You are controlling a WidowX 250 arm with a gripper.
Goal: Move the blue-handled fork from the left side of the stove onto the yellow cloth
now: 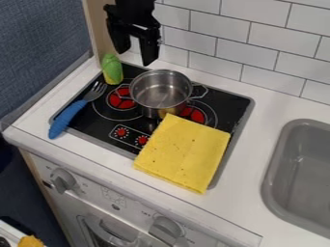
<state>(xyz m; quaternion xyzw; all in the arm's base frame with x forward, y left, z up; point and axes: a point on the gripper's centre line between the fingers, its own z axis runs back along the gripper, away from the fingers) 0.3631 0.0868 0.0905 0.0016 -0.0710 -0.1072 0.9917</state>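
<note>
One camera view: fixed, set above the counter, looking down at a slant over the stovetop point(235, 103) toward the tiled wall point(258, 46); fairly close; sink point(303, 169) cut by right edge.

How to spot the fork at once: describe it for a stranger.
Find the black stove on the counter. The fork lies at its edge farthest from the sink, metal tines toward the corn. Unlike the corn, pot or yellow cloth, it has a blue handle.
</note>
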